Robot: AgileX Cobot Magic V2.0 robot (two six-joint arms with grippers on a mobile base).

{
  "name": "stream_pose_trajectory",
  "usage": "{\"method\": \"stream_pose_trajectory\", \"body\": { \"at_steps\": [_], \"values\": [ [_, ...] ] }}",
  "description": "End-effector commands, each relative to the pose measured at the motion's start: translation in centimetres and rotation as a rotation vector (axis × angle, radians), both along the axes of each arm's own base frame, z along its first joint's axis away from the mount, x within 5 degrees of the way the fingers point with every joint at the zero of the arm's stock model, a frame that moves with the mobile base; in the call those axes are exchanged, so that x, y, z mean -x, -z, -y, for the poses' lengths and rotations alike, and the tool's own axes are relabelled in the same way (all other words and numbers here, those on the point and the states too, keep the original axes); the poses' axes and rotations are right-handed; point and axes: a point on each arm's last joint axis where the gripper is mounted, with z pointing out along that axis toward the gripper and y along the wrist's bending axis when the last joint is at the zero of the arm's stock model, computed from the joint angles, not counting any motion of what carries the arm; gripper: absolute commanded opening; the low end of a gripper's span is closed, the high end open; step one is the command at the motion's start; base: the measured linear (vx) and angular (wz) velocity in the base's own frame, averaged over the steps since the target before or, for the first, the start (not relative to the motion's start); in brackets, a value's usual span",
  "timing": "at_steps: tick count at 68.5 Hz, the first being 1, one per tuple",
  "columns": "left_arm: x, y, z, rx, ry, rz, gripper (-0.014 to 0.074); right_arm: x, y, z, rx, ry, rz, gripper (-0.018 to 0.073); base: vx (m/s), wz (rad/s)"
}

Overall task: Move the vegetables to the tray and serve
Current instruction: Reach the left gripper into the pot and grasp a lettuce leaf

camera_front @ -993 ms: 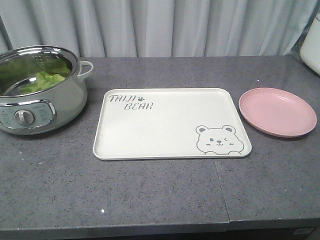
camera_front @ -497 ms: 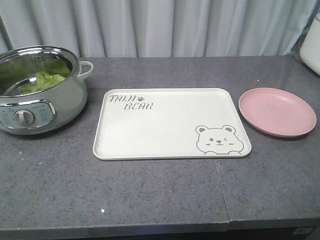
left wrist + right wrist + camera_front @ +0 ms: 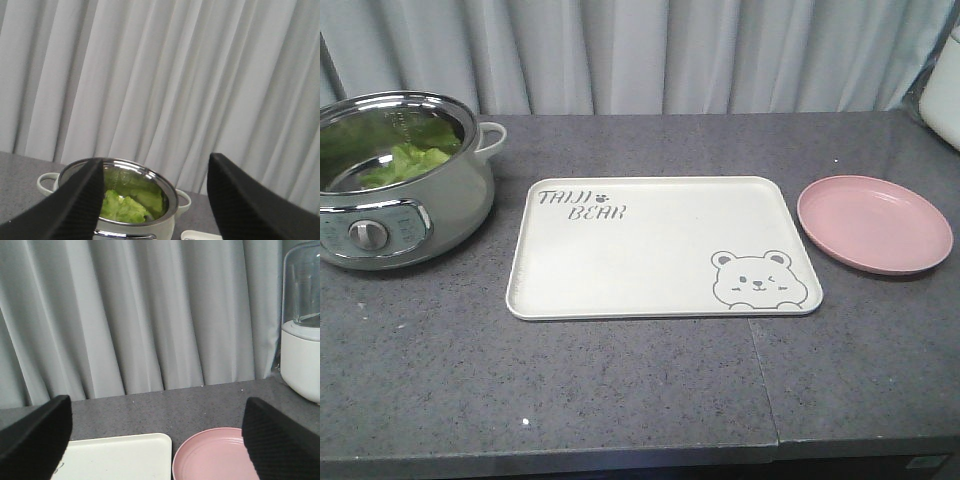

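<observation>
No visible change over the last second in the front view: nothing moved and no arm enters it. Pot (image 3: pixel 420 215) sits far left on the counter (image 3: pixel 620 390), with the vegetables (image 3: pixel 400 160) all inside. Left tool (image 3: pixel 155 160) hangs above and short of the pot, fingers apart, empty. Tray (image 3: pixel 650 250) is centre, bare. Pink plate (image 3: pixel 875 225) is just beside it, not touching. Right tool (image 3: pixel 156 405) has its fingers wide apart, empty. Transfer looks not yet started; the left arm seems best placed for the greens.

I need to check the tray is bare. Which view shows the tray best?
The front view: the whole tray lies in sight, with nothing on it. The right wrist view catches only its far part; the left wrist view only a sliver at the bottom edge.
</observation>
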Motion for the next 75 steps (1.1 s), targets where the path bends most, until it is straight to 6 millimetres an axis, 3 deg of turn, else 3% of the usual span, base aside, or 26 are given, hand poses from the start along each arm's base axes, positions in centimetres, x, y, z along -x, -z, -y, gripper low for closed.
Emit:
{"method": "stream_pose_trajectory", "body": {
  "at_steps": [1, 8, 14, 23, 33, 44, 58, 75],
  "values": [
    [-3.7, -2.8, -0.2, -0.051, -0.003, -0.041, 0.0448, -1.4, -2.8, 0.0, 0.049, 0.009, 0.059, 0.0651, 0.00, 0.00],
    [-8.5, -5.5, -0.4, -0.093, 0.001, -0.153, 0.0447, -3.1, -3.5, -0.2, 0.090, 0.000, -0.002, 0.0646, 0.00, 0.00],
    [-12.8, -6.9, -0.6, -0.118, 0.008, -0.246, 0.0447, -4.3, -2.8, -0.2, 0.138, -0.004, -0.049, 0.0638, 0.00, 0.00],
    [-19.6, -7.8, -0.9, -0.172, 0.028, -0.403, 0.0447, -5.5, -1.7, -0.3, 0.132, -0.013, -0.122, 0.0622, 0.00, 0.00],
    [-25.6, -8.2, -1.1, -0.188, 0.057, -0.566, 0.0447, -6.2, -0.8, -0.4, 0.135, -0.022, -0.187, 0.0608, 0.00, 0.00],
    [-31.2, -6.3, -1.4, -0.191, 0.090, -0.764, 0.0447, -6.2, -0.5, -0.4, 0.138, -0.029, -0.221, 0.0599, 0.00, 0.00],
    [-36.9, -0.8, -1.5, -0.165, 0.134, -1.009, 0.0447, -6.1, -0.3, -0.5, 0.139, -0.032, -0.235, 0.0594, 0.00, 0.00],
    [-39.2, 2.9, -1.3, -0.126, 0.177, -1.069, 0.0447, -6.1, -0.3, -0.5, 0.138, -0.032, -0.235, 0.0594, 0.00, 0.00]
  ]
}}
